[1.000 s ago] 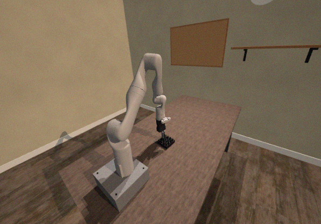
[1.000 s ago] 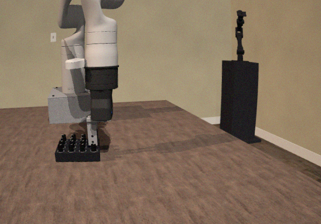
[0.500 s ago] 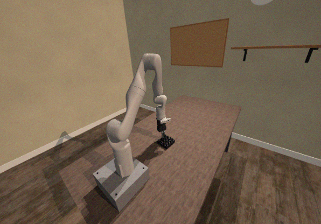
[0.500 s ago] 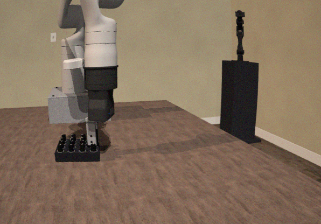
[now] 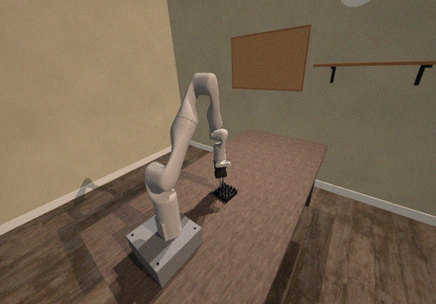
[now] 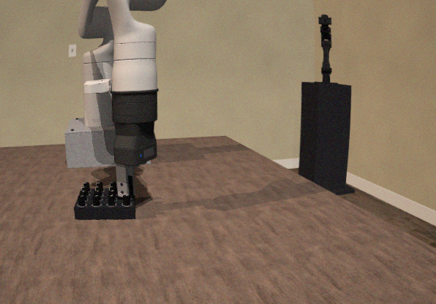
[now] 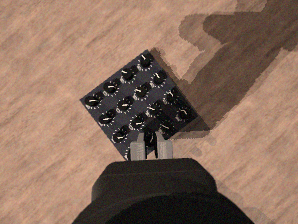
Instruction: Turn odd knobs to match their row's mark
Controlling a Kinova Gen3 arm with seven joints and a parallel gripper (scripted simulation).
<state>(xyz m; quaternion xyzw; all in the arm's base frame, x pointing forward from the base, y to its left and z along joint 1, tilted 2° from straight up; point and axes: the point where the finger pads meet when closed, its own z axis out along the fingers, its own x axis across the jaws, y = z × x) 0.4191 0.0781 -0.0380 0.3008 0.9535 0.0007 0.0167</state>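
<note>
The black knob box (image 7: 139, 102) stands on the brown table, its four rows of black knobs with white lines seen at a slant in the wrist view. My gripper (image 7: 150, 140) points straight down and is shut on a knob in the box's edge row nearest the wrist camera; that knob shows between the fingers. In the exterior view the fingers (image 6: 123, 191) reach down at the right side of the box (image 6: 104, 203), just behind the front right knob. In the top view the box (image 5: 224, 196) is small below the gripper (image 5: 221, 184). The printed names are too small to read.
The arm's grey base block (image 5: 164, 247) stands on the table near the box. A dark pedestal with a small black robot arm stands on the floor beyond the table's far right edge. The arm's shadow falls beside the box (image 7: 225, 65).
</note>
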